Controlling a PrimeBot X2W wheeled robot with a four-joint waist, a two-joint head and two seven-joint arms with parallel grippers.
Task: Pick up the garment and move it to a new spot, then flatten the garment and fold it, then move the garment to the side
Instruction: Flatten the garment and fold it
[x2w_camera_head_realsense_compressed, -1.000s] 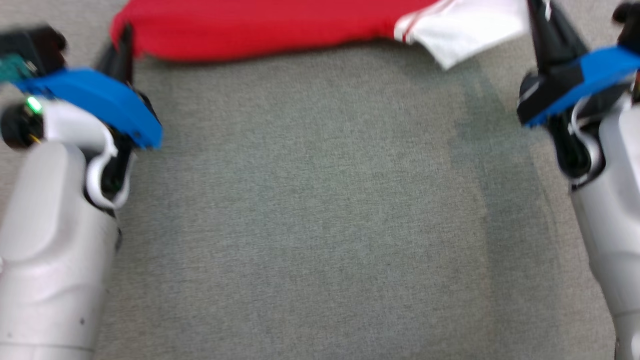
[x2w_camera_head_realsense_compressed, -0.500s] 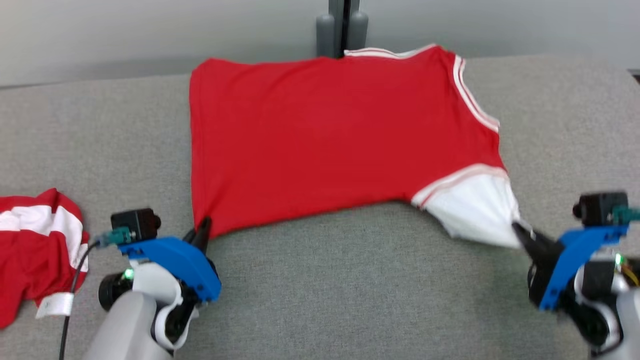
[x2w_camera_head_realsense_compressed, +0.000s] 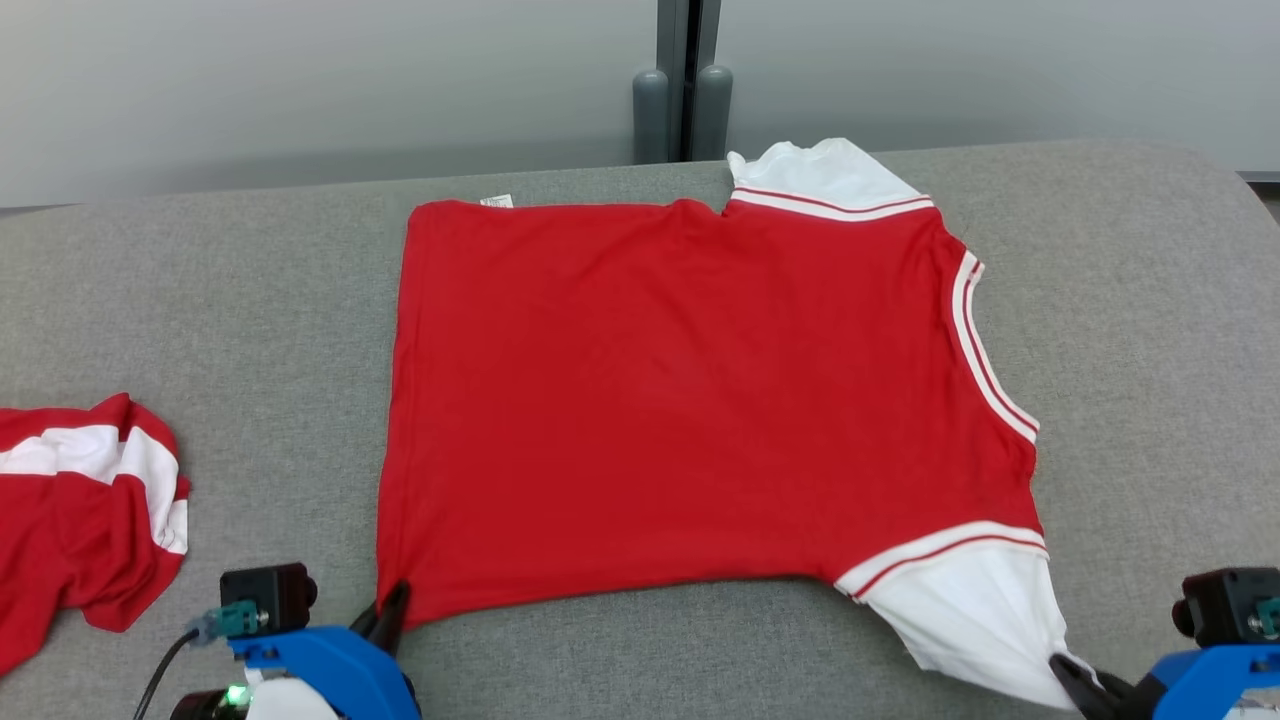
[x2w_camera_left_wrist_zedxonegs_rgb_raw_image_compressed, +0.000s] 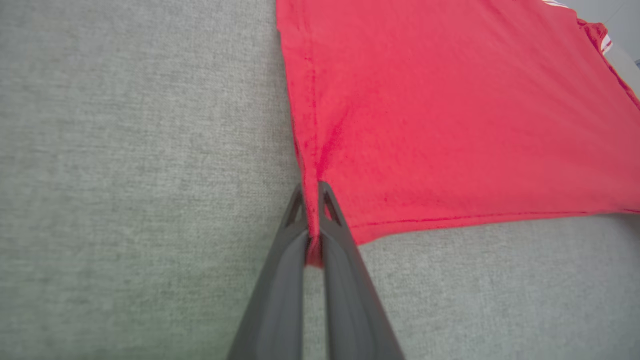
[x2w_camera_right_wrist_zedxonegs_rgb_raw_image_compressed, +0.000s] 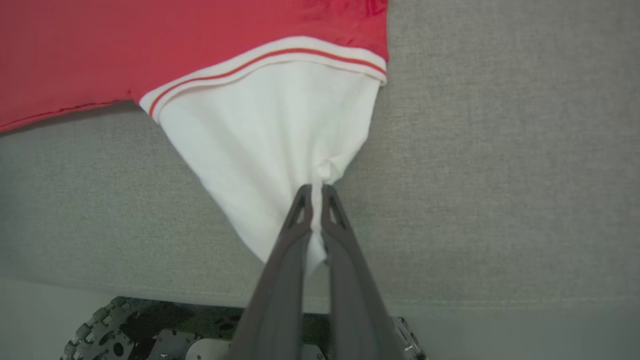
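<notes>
One big grey cushioned surface (x2w_camera_head_realsense_compressed: 1130, 300) takes up most of the head view, and the red garment (x2w_camera_head_realsense_compressed: 680, 400) is spread nearly flat across the middle of it, hem toward the robot's left, white-trimmed neck toward its right. Off to the left sits a second red-and-white garment (x2w_camera_head_realsense_compressed: 80, 500), crumpled and well apart from it. Fabric looks thin, light and floppy, so I'd guess it drags and wrinkles easily and won't hold a shape by itself; corners and sleeve ends seem the sane places to grab, which is where it's held. The near white sleeve (x2w_camera_head_realsense_compressed: 970, 610) is pulled into a taut cone. The left gripper (x2w_camera_left_wrist_zedxonegs_rgb_raw_image_compressed: 310, 189) has its jaws pinched together on the near hem corner, cloth bunched in the pinch; the right gripper (x2w_camera_right_wrist_zedxonegs_rgb_raw_image_compressed: 316, 189) is clamped the same way on the sleeve's tip. Wrist views make those pinches plain, where the head view cuts both grippers off at its bottom edge; the right wrist view also catches the robot's wheeled base (x2w_camera_right_wrist_zedxonegs_rgb_raw_image_compressed: 125, 330) below the surface's edge, and the head view gives the overall lay plus a tiny label (x2w_camera_head_realsense_compressed: 497, 201) at the far hem corner.
</notes>
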